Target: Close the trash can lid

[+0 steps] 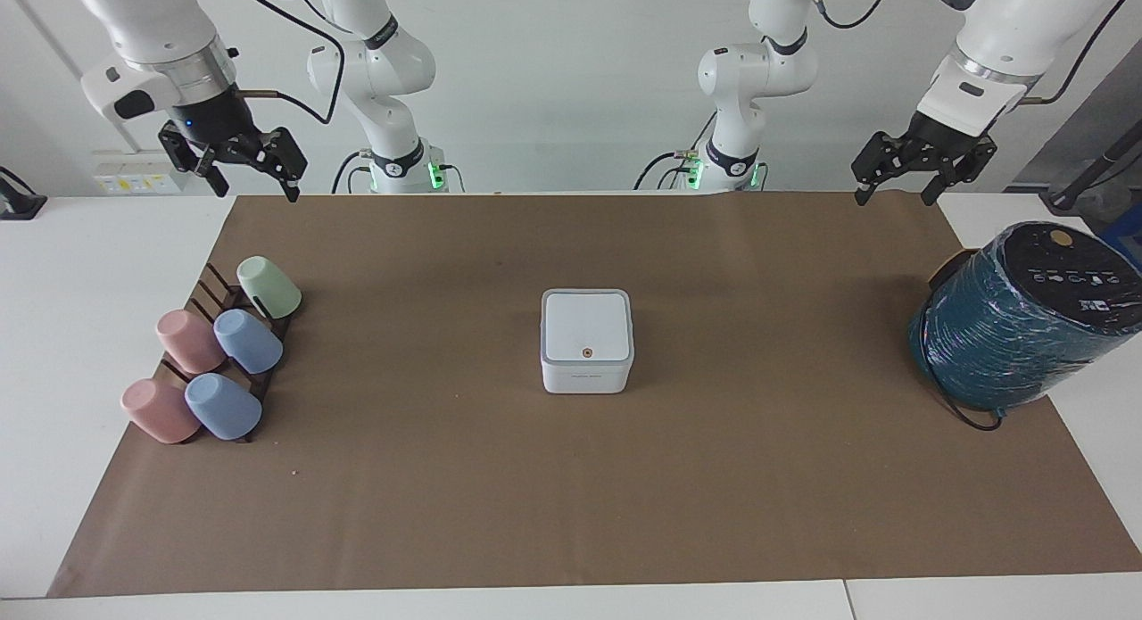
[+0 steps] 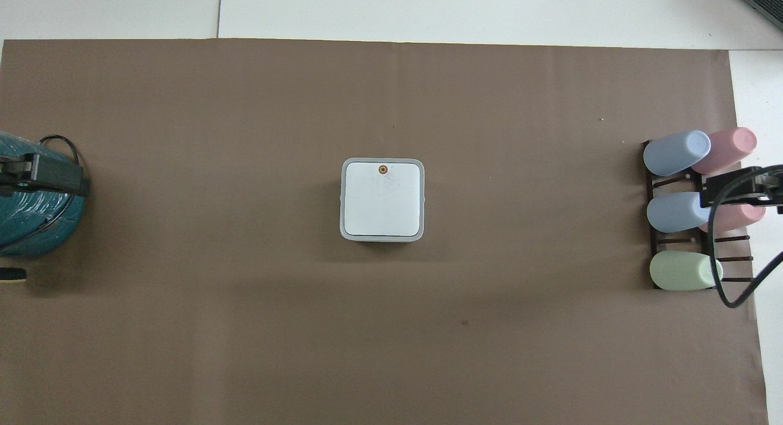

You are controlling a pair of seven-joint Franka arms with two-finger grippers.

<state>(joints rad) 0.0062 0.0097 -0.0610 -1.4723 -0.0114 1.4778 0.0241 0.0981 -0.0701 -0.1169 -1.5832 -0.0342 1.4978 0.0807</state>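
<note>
The left hand (image 1: 895, 193) is held up with fingers spread wide, nothing gripped, above the brown paper's corner by the teal cylinder (image 1: 1017, 321). The right hand (image 1: 257, 188) is raised, open too, over its own end. Well apart from both, the trash can (image 1: 586, 370) is seen mid-bench with the lid (image 1: 586, 325) shut flat.

A robotics lab — two white arms (image 1: 749, 76) at a paper-covered table (image 1: 714, 477).

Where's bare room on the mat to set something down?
Free: brown mat all around the bin, toward the cups and toward the teal roll. Crowded: only the mat's two ends, at the cup rack and the roll.
</note>
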